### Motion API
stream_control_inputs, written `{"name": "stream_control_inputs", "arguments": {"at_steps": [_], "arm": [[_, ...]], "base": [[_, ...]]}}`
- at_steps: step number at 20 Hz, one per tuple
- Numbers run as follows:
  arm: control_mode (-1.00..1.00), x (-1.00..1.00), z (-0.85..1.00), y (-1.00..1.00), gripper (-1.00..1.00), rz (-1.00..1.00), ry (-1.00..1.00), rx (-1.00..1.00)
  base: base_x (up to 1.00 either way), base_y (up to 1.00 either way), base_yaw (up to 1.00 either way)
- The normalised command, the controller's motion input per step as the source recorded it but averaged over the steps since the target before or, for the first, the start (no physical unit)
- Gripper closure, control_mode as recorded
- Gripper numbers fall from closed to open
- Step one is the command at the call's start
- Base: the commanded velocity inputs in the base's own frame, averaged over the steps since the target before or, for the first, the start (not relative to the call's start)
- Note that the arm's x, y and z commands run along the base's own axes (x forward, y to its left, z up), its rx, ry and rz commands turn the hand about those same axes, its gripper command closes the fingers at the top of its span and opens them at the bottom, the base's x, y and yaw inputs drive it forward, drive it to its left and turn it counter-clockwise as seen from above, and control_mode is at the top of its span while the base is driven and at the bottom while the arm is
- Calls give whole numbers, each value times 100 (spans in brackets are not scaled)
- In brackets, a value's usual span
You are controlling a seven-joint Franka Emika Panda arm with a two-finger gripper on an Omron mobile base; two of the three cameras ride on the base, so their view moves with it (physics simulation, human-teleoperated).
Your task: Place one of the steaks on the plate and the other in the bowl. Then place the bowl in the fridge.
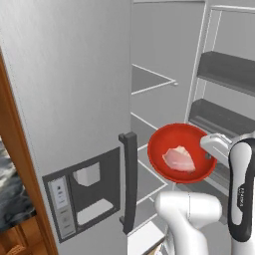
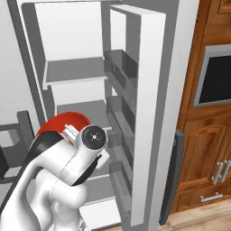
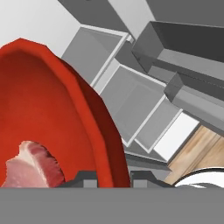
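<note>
Bowl (image 1: 181, 152) tilted, rim in fingers (image 3: 87, 178)

The white arm (image 1: 191, 211) rises from the lower right of the left base view, its bulky elbow low in the frame and a dark-jointed upper link (image 1: 242, 191) standing upright at the right edge. The wrist bends left toward centre frame. In the hand view, the gripper (image 3: 114, 178) sits at bottom centre, its two dark fingertips (image 3: 87, 177) drawn close together, apparently pinching the rim of the bowl (image 3: 52, 118) between them.
</note>
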Motion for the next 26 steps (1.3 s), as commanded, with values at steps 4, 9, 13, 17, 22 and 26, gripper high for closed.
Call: {"name": "stream_control_inputs", "arguments": {"at_steps": [4,9,13,17,22,26], "arm": [[100,0,0,0,100,0,0,0],[100,0,0,0,100,0,0,0],[-100,-4,0,0,100,0,0,0],[-100,-16,2,0,100,-2,1,0],[-100,-12,13,0,100,-6,4,0],[-100,-6,7,0,100,-14,4,1]], "base": [[0,0,-5],[0,0,-2],[-8,0,0],[0,0,0],[0,0,0],[0,0,0]]}}
